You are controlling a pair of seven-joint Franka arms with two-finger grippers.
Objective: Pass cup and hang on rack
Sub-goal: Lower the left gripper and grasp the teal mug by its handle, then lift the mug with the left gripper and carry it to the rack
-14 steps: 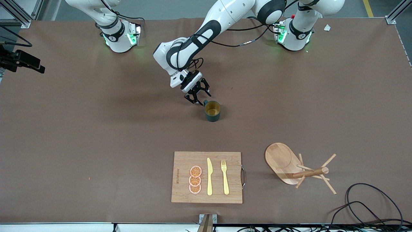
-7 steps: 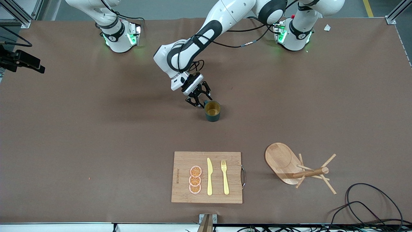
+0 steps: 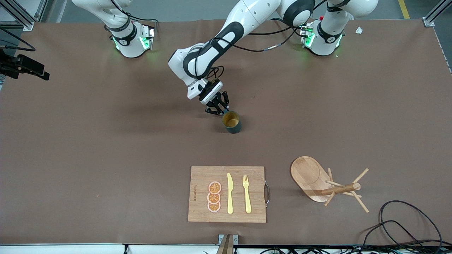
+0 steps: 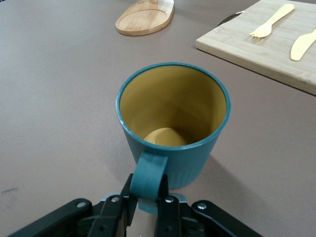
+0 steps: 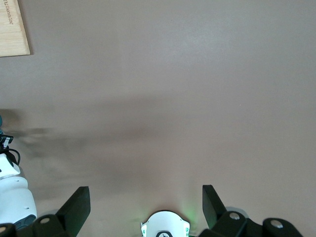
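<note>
Two arms share the tabletop (image 3: 106, 148), and only the left one is at work. The left end effector (image 3: 218, 108) sits low at the middle of the tabletop, its fingers (image 4: 165, 210) pinched narrow on the handle of the cup (image 3: 232, 121). The left wrist view shows both fingers pressed against the handle, one on each side. The cup stands upright on the tabletop, its open mouth up and its yellow inside showing, with the handle turned toward the end effector.

The rack (image 3: 326, 185) stands upright, well apart from the cup, nearer the front camera and toward the left arm's end of the tabletop. Its oval base (image 4: 145, 17) lies flat, and its post and pegs rise above it.

A board (image 3: 201, 176) lies flat beside the rack, toward the right arm's end, nearer the front camera than the cup. On it rest three orange slices (image 3: 214, 197), a yellow knife (image 3: 230, 194) and a yellow fork (image 3: 247, 194).

The right arm waits near its base. The right end effector (image 5: 145, 207) hangs over bare tabletop with its fingers spread wide, holding nothing.
</note>
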